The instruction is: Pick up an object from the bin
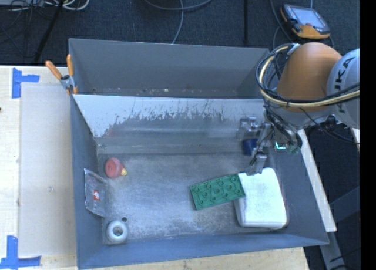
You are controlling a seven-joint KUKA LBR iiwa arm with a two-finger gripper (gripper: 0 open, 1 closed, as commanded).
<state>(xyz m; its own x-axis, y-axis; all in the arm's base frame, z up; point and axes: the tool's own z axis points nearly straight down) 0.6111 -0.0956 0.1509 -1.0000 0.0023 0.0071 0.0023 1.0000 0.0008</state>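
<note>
Pincer [258,156] hangs low at about three o'clock in the bin [176,75], under the arm's orange cover [308,72] and looped cables [267,81]. Whether the pincer is released or clenched cannot be told, and nothing can be seen held in it. Its tip stands at the upper left corner of a white block [262,199], which lies flat at the pincer's six o'clock, near the bin's right wall; whether the two touch cannot be told. A small blue piece [249,144] shows just at the pincer's ten o'clock; it is unclear whether it belongs to the robot or the bin. A green plate [217,191] with studs lies tilted at the pincer's eight o'clock, its right end against the block. Well apart, at the bin's nine o'clock, sits a pink ball [113,168]. A clear wrapper [94,192] lies just at the ball's seven o'clock, and a tape roll [117,230] lies in the seven o'clock corner.
</note>
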